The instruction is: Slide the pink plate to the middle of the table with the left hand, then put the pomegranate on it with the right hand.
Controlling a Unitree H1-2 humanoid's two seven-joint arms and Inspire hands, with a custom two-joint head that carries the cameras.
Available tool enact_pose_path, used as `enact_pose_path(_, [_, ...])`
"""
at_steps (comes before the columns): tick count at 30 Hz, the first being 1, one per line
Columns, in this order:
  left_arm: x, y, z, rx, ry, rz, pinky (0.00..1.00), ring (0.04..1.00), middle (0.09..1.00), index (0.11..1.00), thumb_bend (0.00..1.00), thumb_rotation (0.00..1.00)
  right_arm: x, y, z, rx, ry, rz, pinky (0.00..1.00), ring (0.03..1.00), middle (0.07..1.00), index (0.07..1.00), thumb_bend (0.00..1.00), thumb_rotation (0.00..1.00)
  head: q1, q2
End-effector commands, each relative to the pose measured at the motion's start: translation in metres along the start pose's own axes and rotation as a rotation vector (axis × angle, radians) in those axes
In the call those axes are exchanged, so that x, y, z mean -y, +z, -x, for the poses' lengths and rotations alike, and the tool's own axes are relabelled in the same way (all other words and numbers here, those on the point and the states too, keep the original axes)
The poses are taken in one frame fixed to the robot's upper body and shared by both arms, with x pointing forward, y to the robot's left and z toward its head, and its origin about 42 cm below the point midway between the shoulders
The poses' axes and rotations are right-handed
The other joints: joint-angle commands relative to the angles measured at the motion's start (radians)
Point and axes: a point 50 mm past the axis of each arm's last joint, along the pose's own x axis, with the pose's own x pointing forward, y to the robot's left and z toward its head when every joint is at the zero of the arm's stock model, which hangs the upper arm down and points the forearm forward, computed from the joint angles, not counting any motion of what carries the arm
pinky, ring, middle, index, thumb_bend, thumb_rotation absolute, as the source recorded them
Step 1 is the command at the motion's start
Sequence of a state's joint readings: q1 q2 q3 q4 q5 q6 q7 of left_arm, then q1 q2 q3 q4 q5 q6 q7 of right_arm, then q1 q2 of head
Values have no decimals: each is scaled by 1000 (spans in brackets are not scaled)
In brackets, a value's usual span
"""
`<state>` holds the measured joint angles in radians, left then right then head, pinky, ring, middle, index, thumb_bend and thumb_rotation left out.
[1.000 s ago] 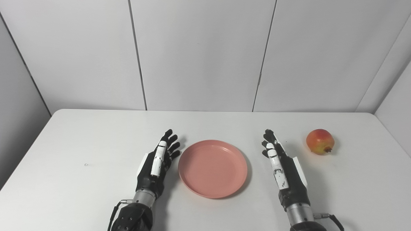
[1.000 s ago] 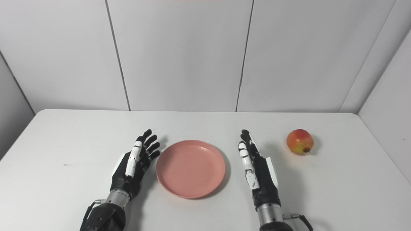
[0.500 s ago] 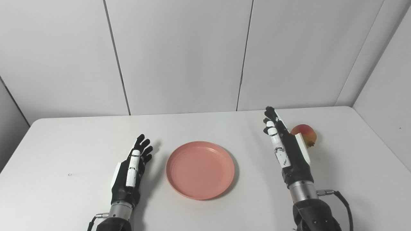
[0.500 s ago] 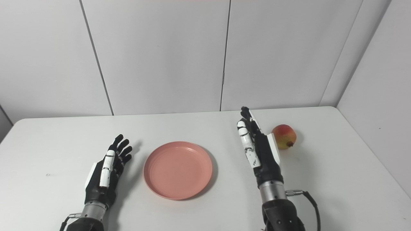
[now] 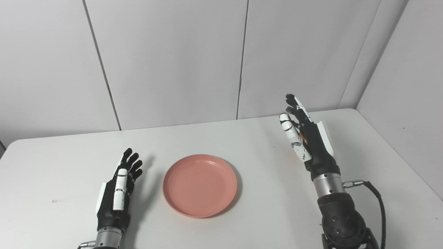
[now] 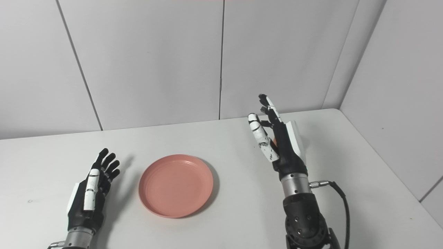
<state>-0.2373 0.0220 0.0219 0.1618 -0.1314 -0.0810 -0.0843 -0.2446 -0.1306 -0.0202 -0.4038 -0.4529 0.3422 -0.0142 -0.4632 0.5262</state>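
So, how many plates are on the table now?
1. The pink plate lies flat on the white table, between the open left hand and the raised right hand. It is empty. No other plate shows.

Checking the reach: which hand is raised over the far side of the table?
The right hand, fingers spread and lifted; the left hand lies low beside the pink plate.

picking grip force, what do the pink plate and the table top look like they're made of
Pink plate: likely plastic or melamine, judging by its even matte colour, thin raised rim and moulded rings. Table: smooth white top, probably laminate, with a soft sheen and no grain; the core is hidden.
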Motion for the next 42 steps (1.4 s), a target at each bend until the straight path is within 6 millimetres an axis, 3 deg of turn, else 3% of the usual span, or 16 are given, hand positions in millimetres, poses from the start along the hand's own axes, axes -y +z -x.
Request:
enact_pose_path(1, [-6, 4, -4, 36, -13, -7, 922, 916, 933, 921, 413, 1000, 16, 19, -11, 65, -61, 88, 851, 900, 920, 927, 589, 1000, 1, 1])
enact_pose_path(4, [-9, 4, -4, 31, -12, 0, 922, 914, 931, 923, 413, 1000, 28, 24, -15, 69, -92, 182, 866, 911, 925, 925, 610, 996, -21, -1])
enact_pose_path(7, [-11, 5, -4, 29, -13, 6, 924, 915, 932, 922, 409, 1000, 40, 27, -21, 75, -128, 258, 849, 907, 925, 916, 622, 921, -35, -3])
enact_pose_path(10, [-13, 5, -4, 29, -15, 3, 929, 918, 932, 920, 404, 1000, 49, 29, -26, 71, -164, 321, 818, 892, 916, 910, 705, 765, -44, -5])
enact_pose_path(19, [-15, 7, -4, 24, -25, 1, 953, 930, 938, 919, 402, 1000, 72, 24, -41, 42, -232, 471, 751, 864, 931, 928, 808, 498, -53, -7])
enact_pose_path(32, [-17, 6, -4, 16, -13, 7, 946, 926, 937, 916, 383, 1000, 86, -4, -69, -63, -187, 583, 667, 820, 924, 939, 867, 424, -55, -13])
enact_pose_path(42, [-16, 7, -1, 9, -9, 19, 939, 920, 930, 912, 376, 1000, 82, -33, -82, -159, -89, 618, 681, 842, 926, 942, 913, 436, -44, -17])
